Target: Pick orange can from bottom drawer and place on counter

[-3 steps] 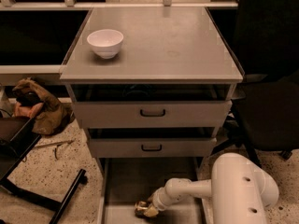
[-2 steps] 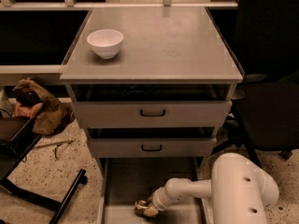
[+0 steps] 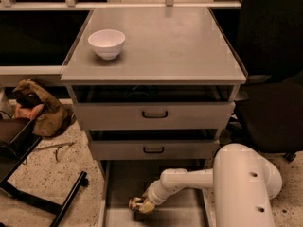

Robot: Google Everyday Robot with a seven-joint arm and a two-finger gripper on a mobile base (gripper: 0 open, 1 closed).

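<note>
A small, shiny golden-orange can is being lifted off the flat grey floor of the open bottom drawer. It is held in the white arm's end effector. The smooth grey bench carries a round white bowl, and speckled flooring surrounds it.

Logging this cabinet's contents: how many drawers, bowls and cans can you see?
Drawers: 3 (upper drawer, middle drawer, open bottom drawer)
Bowls: 1 (white bowl on the counter)
Cans: 1 (orange can in the bottom drawer, at the hand)
Total: 5
</note>
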